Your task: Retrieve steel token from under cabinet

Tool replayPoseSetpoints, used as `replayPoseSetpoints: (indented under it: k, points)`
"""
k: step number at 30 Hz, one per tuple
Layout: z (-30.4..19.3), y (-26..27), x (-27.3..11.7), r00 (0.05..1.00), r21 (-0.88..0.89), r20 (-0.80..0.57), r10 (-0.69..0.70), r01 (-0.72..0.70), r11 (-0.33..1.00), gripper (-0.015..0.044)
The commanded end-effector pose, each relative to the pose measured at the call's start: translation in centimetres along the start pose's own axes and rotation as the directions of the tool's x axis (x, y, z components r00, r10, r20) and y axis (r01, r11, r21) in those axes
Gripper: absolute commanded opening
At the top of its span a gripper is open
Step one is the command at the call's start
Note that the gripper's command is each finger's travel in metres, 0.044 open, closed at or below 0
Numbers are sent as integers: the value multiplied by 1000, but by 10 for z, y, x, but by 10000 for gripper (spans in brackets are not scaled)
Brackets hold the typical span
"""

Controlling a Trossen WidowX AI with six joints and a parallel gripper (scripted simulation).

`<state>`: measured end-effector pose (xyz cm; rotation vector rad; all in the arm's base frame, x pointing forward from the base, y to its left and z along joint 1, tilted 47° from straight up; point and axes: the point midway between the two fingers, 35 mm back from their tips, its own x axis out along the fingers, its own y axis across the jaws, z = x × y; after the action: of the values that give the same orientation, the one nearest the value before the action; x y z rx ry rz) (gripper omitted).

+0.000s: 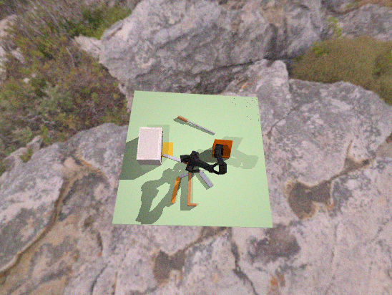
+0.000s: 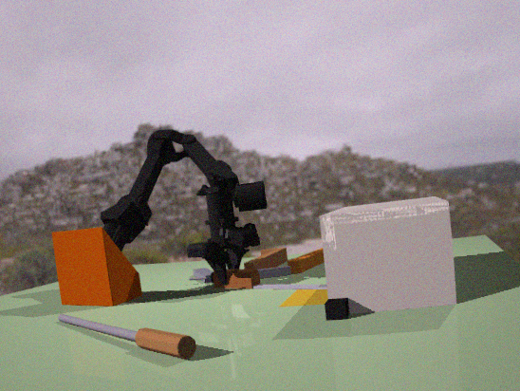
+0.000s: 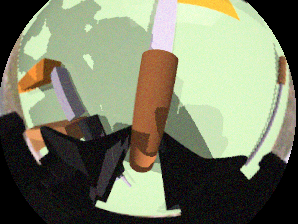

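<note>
The white cabinet (image 1: 150, 144) (image 2: 394, 256) stands on the table, with the yellow marked area (image 1: 169, 147) (image 2: 304, 298) (image 3: 212, 6) before its front. My gripper (image 1: 187, 162) (image 2: 230, 280) (image 3: 147, 131) is low over the table, shut on the brown handle (image 3: 156, 85) of a flat-bladed tool, near the handle's rear end. Its grey blade (image 1: 172, 157) (image 2: 289, 287) (image 3: 164, 25) points at the cabinet; its far end reaches the cabinet's front edge by one corner of the marked area. The steel token and the vent slots cannot be seen.
An orange block (image 1: 227, 144) (image 2: 83, 268) stands near the arm's base. A rod with a brown handle (image 1: 182, 119) (image 2: 161, 342) lies on the opposite side from an orange-handled tool (image 1: 175, 190) (image 3: 42, 75), a long brown L-shaped piece (image 1: 189, 190) and a grey bar (image 1: 205, 180). A black block (image 2: 337, 308) is beside the cabinet.
</note>
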<state>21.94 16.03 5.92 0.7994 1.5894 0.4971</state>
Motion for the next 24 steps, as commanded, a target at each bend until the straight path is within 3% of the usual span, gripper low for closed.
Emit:
replayPoseSetpoints:
  k: [1, 24]
  points:
    - [6, 1, 0, 1000, -4, 0, 2, -2, 1000, 0]
    - [32, 1, 0, 1000, -2, -1, 0, 0, 1000, 0]
